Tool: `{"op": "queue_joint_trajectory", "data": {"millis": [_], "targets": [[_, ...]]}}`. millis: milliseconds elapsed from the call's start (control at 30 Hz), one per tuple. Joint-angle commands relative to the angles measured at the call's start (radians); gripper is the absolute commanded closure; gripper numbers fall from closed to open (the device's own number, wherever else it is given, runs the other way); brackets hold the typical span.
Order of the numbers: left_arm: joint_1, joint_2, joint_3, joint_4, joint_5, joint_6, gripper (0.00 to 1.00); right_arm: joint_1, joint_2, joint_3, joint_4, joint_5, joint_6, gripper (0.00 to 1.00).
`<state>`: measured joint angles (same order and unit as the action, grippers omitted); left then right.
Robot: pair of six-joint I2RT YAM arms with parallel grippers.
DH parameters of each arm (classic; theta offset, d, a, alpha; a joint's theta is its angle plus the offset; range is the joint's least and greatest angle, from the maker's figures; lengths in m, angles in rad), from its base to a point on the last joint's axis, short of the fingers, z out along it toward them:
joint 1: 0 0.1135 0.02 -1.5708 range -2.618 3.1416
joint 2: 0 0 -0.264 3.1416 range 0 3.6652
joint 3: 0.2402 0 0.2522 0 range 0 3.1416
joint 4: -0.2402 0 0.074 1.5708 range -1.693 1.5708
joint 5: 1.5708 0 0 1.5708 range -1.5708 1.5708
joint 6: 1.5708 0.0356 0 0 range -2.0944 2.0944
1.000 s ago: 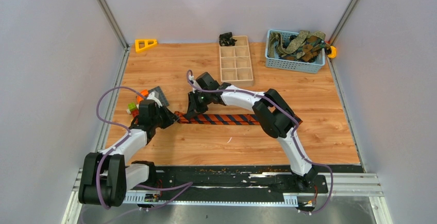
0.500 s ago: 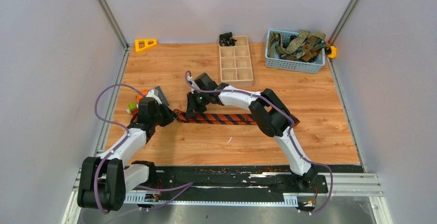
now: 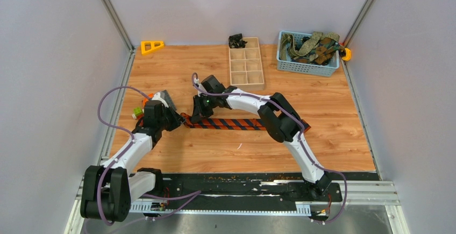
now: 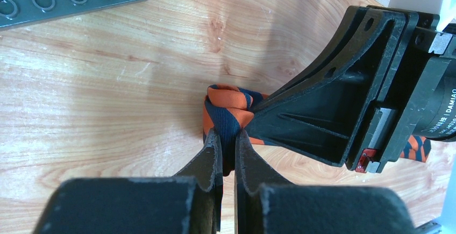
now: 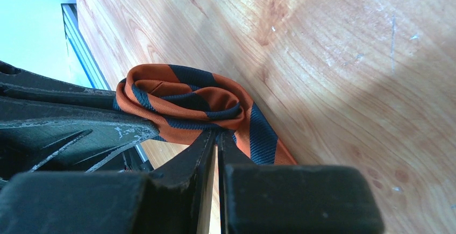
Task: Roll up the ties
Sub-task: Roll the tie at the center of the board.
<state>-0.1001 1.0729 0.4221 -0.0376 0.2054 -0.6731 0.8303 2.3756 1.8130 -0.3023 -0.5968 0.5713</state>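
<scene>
Striped tie: the orange and navy striped tie (image 3: 236,123) lies flat across the middle of the table (image 3: 333,137), running left to right. Its right end passes under the right arm's elbow.
Roll: the left end is wound into a small loose roll (image 5: 183,99), resting on the wood with its outer wrap still slack.
Left gripper: the left gripper (image 4: 227,137) comes in from the left, fingers clenched on a fold of the roll with navy cloth nipped between the tips.
Right gripper: the right gripper (image 5: 216,134) meets the roll from the far side, fingers pinched together on the roll's lower edge. The two grippers are almost touching.
Left margin: a grey studded plate (image 3: 165,100) and coloured blocks (image 3: 141,111) sit just behind the left gripper, close to the table's left edge, so room there is tight.
Near side: bare wood runs from the tie to the arm bases.
Right side: bare wood reaches the right edge.
Far side: a divided wooden tray (image 3: 246,64) stands well beyond the roll. A blue basket (image 3: 306,67) of other ties (image 3: 312,45) fills the far right corner, and a yellow triangle (image 3: 152,45) sits at the far left.
</scene>
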Motion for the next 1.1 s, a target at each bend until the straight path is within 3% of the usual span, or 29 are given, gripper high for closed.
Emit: {"op": "queue_joint_trajectory", "data": {"millis": [0, 733, 1067], "targets": [[-0.014, -0.019, 0.052, 0.0, 0.004, 0.016, 1.0, 0.007, 0.026, 0.052, 0.035, -0.031, 0.026, 0.93], [-0.052, -0.014, 0.099, -0.067, 0.005, 0.119, 1.0, 0.032, 0.103, 0.17, 0.08, -0.097, 0.086, 0.94], [-0.081, 0.054, 0.109, -0.053, 0.029, 0.165, 1.0, 0.03, 0.095, 0.138, 0.115, -0.107, 0.095, 0.95]]}}
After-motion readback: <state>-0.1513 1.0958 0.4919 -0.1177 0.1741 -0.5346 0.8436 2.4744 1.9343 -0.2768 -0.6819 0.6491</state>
